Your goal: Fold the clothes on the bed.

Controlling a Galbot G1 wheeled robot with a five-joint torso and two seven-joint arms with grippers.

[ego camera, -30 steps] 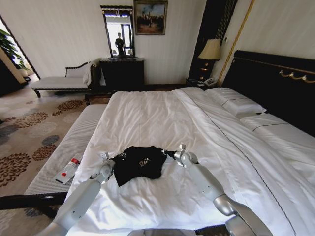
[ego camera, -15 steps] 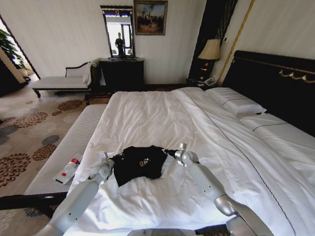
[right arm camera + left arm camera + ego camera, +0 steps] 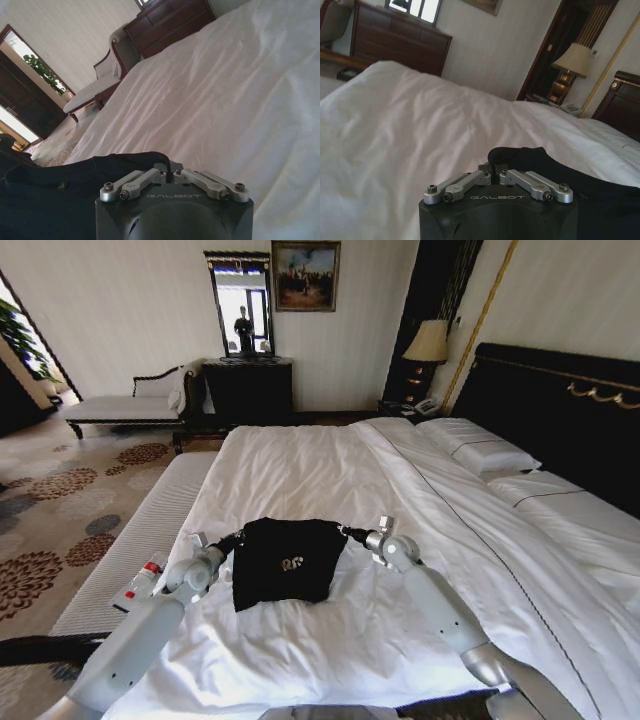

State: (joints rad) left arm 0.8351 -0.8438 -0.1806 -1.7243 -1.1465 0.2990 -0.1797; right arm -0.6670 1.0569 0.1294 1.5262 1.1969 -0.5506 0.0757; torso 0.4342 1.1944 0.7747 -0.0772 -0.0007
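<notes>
The clothes, a black T-shirt (image 3: 285,560) with white lettering, hang stretched between my two grippers over the near end of the bed (image 3: 300,465). My left gripper (image 3: 236,539) is shut on the shirt's left top corner. My right gripper (image 3: 350,533) is shut on its right top corner. The left wrist view has the left gripper (image 3: 493,174) pinching black cloth (image 3: 580,182) above the white duvet. In the right wrist view the right gripper (image 3: 169,173) pinches the black shirt (image 3: 55,195) in the same way.
A pale bench (image 3: 150,525) runs along the bed's left side with a water bottle (image 3: 141,582) on it. Pillows (image 3: 478,448) and a dark headboard (image 3: 560,410) lie to the right. A dresser (image 3: 248,388) and chaise (image 3: 125,405) stand against the far wall.
Both grippers have moved up with the shirt's corners. The shirt has gone from lying on the bed to hanging between them.
</notes>
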